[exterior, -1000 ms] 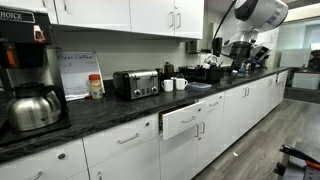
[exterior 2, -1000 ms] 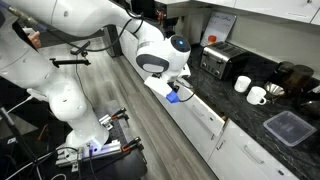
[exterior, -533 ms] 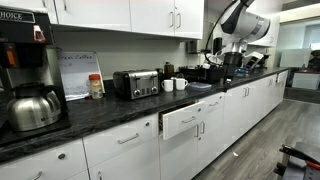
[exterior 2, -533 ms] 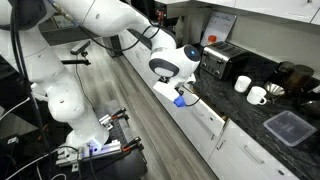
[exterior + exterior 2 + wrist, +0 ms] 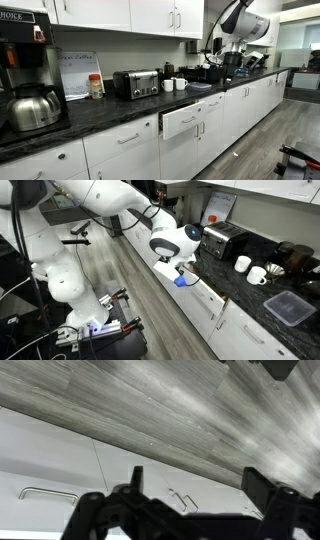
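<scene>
Wrist view is showing the claw [image 5: 192,478] spread wide with nothing between its fingers, looking down past white cabinet doors [image 5: 60,460] to the grey floor [image 5: 190,405]. In an exterior view it is hanging just above the half-open drawer [image 5: 172,272] at the counter [image 5: 250,292] edge, likely because the drawer front is jutting out within reach. The toaster [image 5: 218,242] and mugs [image 5: 258,275] are sitting close together, farther right.

Around me runs a kitchen with white upper cupboards [image 5: 130,12] and white lower cabinets [image 5: 120,148] under a dark speckled table [image 5: 110,108], grey wood-plank floor [image 5: 255,155] beneath, brighter at its far end.
</scene>
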Robot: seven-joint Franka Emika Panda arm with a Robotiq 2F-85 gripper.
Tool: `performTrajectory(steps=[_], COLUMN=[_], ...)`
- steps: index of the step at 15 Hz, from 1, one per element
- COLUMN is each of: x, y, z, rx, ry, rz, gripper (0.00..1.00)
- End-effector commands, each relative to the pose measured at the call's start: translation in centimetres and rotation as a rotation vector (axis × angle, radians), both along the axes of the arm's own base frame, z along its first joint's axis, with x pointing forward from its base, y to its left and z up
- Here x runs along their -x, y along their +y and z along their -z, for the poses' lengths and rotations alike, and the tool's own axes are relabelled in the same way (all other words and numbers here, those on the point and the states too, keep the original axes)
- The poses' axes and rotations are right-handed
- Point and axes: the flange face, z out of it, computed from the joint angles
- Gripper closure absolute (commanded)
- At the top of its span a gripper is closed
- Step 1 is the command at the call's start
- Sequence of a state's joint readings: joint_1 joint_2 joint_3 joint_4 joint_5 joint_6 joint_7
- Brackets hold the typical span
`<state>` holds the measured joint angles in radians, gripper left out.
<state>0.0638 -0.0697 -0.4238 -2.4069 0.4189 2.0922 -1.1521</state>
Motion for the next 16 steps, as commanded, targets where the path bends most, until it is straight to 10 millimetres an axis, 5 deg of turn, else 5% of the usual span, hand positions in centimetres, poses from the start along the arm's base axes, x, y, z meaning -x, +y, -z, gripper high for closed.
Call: performTrajectory(steps=[1, 6, 9, 16], x=[-0.1, -2.1, -3.9, -6.5], y=[-0.3, -2.6, -3.7, -1.8], z=[0.1, 0.5, 2.6, 14.4], rx=[0.008, 0.075, 0.091, 0.185], ry=[-0.005, -0.048, -0.106, -0.149], rz=[-0.018, -0.204, -0.332, -0.530], gripper=[0.00, 0.00, 0.00, 0.00])
